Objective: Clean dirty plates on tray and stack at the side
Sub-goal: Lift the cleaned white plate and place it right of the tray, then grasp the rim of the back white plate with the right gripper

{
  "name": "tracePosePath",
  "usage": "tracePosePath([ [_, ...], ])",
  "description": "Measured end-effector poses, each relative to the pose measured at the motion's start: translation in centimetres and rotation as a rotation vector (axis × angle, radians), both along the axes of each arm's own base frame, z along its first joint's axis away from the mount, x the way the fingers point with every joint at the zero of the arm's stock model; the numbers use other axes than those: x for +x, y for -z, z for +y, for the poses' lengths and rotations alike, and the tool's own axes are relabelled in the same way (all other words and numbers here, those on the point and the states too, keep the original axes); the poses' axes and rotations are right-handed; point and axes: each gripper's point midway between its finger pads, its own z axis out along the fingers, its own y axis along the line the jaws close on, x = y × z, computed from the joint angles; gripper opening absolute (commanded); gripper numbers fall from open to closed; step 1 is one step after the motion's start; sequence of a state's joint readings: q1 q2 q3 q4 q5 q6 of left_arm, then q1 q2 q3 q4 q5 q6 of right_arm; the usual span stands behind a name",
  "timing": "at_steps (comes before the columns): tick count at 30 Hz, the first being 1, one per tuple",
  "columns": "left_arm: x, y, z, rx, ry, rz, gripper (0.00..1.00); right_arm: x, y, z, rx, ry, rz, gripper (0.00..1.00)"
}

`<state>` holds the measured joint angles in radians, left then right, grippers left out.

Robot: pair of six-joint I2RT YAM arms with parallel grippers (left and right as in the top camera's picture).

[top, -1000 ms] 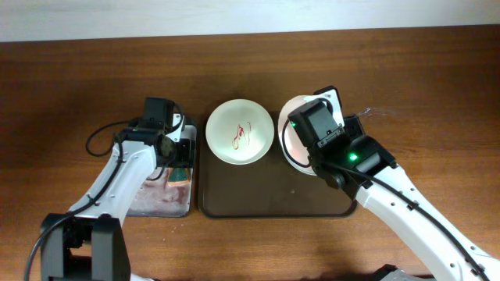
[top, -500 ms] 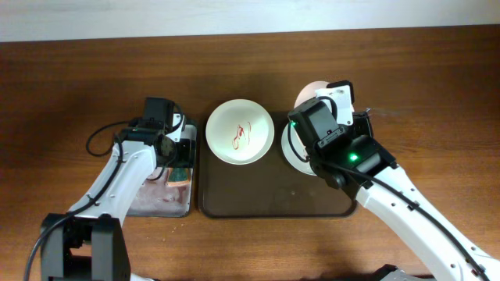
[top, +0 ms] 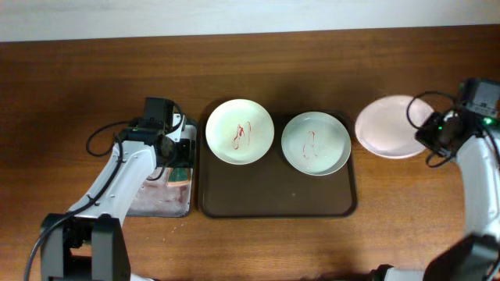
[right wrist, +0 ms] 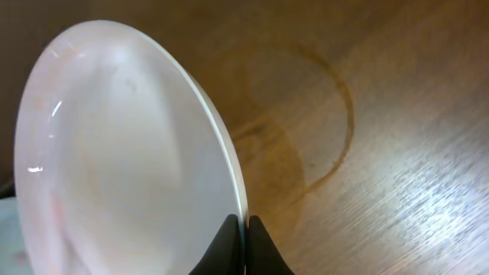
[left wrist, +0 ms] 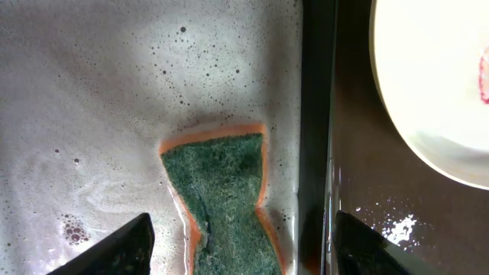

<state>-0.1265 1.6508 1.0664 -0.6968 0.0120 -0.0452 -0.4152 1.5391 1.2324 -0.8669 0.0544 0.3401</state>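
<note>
Two white plates with red smears lie on the brown tray (top: 266,195): one at the left (top: 239,131), one at the right (top: 316,143). My right gripper (top: 424,133) is shut on the rim of a clean pinkish-white plate (top: 384,126) over the bare table right of the tray. The right wrist view shows the fingers (right wrist: 245,229) pinching that plate's edge (right wrist: 114,153). My left gripper (left wrist: 244,248) is open over a green and orange sponge (left wrist: 218,183) lying in the soapy metal tray (left wrist: 92,114). The left plate's edge also shows in the left wrist view (left wrist: 435,84).
The soapy tray (top: 156,199) sits directly left of the brown tray, with my left gripper (top: 176,160) above the sponge (top: 180,173). A ring-shaped stain (right wrist: 306,122) marks the wood beside the held plate. A cable (top: 98,140) loops left of the left arm.
My right arm has carried the pinkish plate from above the tray's right side out to the table's right, uncovering the second smeared plate. The left arm has not moved.
</note>
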Motion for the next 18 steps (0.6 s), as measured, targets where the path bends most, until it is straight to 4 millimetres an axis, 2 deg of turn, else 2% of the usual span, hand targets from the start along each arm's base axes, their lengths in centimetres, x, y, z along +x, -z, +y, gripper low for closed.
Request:
tracePosePath([
  [4, 0.0, 0.0, 0.0, 0.000, 0.000, 0.000, 0.73, -0.9, 5.1, -1.8, 0.106, 0.064, 0.111, 0.10],
  [5, 0.0, 0.0, 0.0, 0.000, 0.000, -0.001, 0.73, -0.9, 5.6, -1.8, 0.116, 0.065, 0.120, 0.12],
  [7, 0.0, 0.0, 0.0, 0.000, 0.000, 0.000, 0.73, -0.4, 6.1, -1.4, 0.147, 0.051, 0.112, 0.28],
  [8, 0.0, 0.0, 0.0, 0.000, 0.000, -0.001, 0.73, 0.6, 5.9, -0.6, 0.187, 0.011, 0.068, 0.35],
  [12, 0.0, 0.0, 0.0, 0.000, 0.000, 0.000, 0.73, 3.4, 4.6, 5.0, 0.359, -0.246, -0.051, 0.38],
  [14, 0.0, 0.0, 0.0, 0.000, 0.000, -0.001, 0.73, 4.8, 3.2, 9.1, 0.383, -0.419, -0.073, 0.38],
  [16, 0.0, 0.0, 0.0, 0.000, 0.000, 0.000, 0.73, 6.5, 1.3, 14.3, 0.368, -0.636, -0.109, 0.38],
  [18, 0.0, 0.0, 0.0, 0.000, 0.000, 0.000, 0.74, 7.6, 0.4, 17.9, 0.338, -0.777, -0.149, 0.38],
])
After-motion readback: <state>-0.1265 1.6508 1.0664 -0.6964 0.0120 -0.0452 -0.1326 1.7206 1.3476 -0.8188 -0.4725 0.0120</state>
